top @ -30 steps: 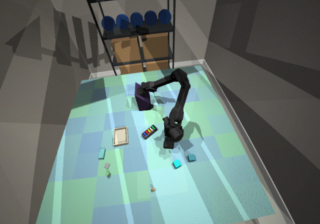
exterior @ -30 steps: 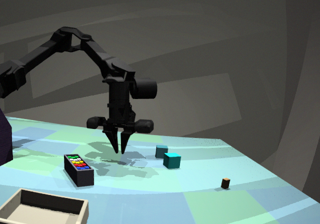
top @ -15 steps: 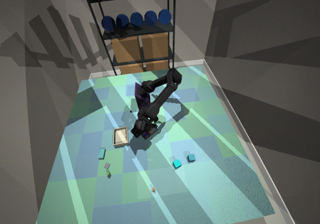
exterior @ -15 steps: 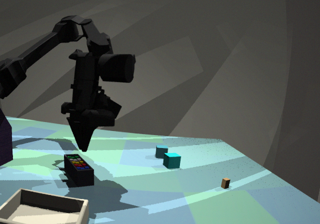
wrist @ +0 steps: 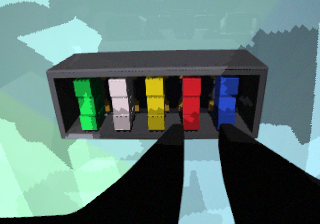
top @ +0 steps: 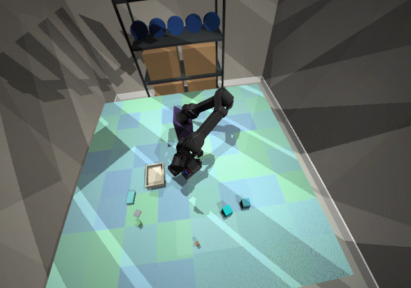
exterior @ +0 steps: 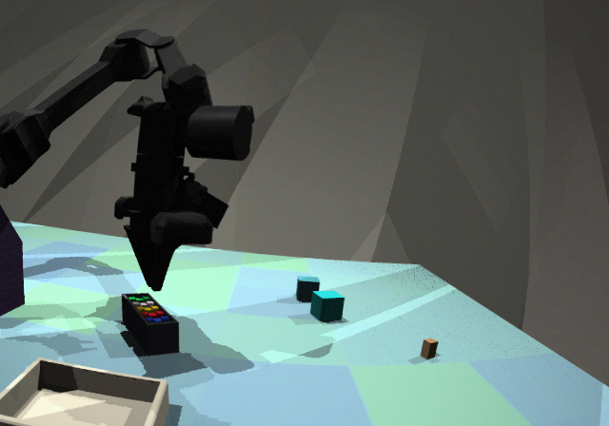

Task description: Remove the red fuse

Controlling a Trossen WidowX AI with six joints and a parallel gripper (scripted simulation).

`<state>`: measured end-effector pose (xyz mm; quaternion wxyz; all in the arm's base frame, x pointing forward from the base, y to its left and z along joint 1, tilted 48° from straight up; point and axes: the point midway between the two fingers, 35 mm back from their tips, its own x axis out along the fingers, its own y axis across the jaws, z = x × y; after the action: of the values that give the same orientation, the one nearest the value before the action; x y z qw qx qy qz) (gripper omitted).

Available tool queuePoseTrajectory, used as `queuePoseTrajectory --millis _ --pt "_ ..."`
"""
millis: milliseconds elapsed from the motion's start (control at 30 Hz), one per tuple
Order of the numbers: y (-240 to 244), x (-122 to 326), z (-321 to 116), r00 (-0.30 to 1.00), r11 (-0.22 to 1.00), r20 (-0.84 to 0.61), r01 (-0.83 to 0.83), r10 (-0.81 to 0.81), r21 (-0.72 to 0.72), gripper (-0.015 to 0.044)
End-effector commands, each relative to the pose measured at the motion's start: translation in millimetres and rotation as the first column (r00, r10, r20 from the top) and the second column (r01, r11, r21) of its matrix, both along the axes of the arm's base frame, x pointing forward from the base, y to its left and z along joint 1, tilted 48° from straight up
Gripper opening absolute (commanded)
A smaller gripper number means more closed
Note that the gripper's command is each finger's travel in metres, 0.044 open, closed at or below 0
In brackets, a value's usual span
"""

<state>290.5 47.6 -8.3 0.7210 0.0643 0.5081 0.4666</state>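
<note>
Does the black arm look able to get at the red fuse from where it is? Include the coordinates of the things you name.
Probably yes: the black gripper (exterior: pixel 155 288) (wrist: pixel 200 134) hangs just above the dark fuse block (exterior: pixel 162 338) (wrist: pixel 160 60), nothing visibly covering the red fuse (wrist: pixel 191 104), though yellow and blue neighbours leave little room.

Seen from the top view, you had the tray (top: pixel 146 175) (exterior: pixel 161 404) left of the fuse block (top: pixel 188 177) (exterior: pixel 163 338) (wrist: pixel 157 61), the two apart. In the block your target fuse (top: pixel 187 171) (exterior: pixel 153 314) (wrist: pixel 191 104) stood between the middle fuse (exterior: pixel 147 308) (wrist: pixel 155 104) and an end one. Two cubes (top: pixel 227 210) (exterior: pixel 327 307) lay to the block's right, lower in your view, near each other. Your slab (top: pixel 130 197) lay below and left of the tray; behind everything stood the shelf rack (top: pixel 223 62).
</note>
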Motion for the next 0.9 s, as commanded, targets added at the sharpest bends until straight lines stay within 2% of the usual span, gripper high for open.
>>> queuePoseTrajectory --millis 0,867 --pt "5 -2 -3 1.0 1.0 -0.008 0.0 0.0 0.005 0.0069" --pt "21 -2 -18 1.0 1.0 -0.008 0.0 0.0 0.006 0.0069"
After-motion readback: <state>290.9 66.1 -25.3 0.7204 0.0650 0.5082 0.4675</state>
